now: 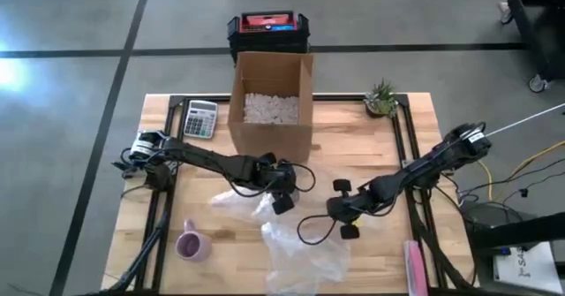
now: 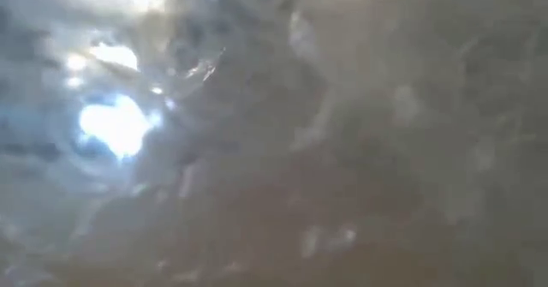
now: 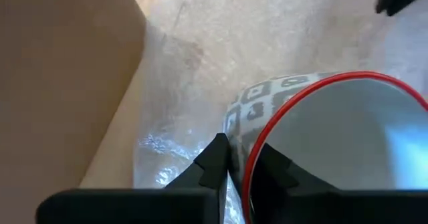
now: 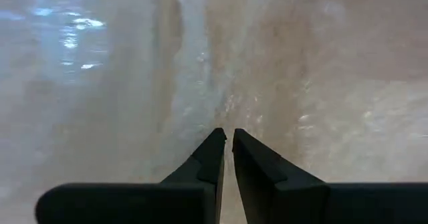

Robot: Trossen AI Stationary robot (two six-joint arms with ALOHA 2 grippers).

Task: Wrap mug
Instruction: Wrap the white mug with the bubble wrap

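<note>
Left end effector [image 3: 239, 158] clamped on red-rimmed patterned mug's [image 3: 321, 137] wall over bubble wrap [image 1: 305, 252] beside cardboard box [image 1: 271, 102] holding white packing peanuts [image 1: 270, 108]; right end effector [image 4: 227, 147] pinched nearly closed on wrap.

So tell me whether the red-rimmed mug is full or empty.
Empty: the left wrist view looks into the red-rimmed mug and shows bare white inside, its rim between the left gripper fingers.

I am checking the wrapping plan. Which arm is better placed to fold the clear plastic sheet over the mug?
Probably the right. Its end effector is pinched on the clear plastic wrap sheet, while the left end effector grips the rim of the red-rimmed patterned ceramic mug.
</note>
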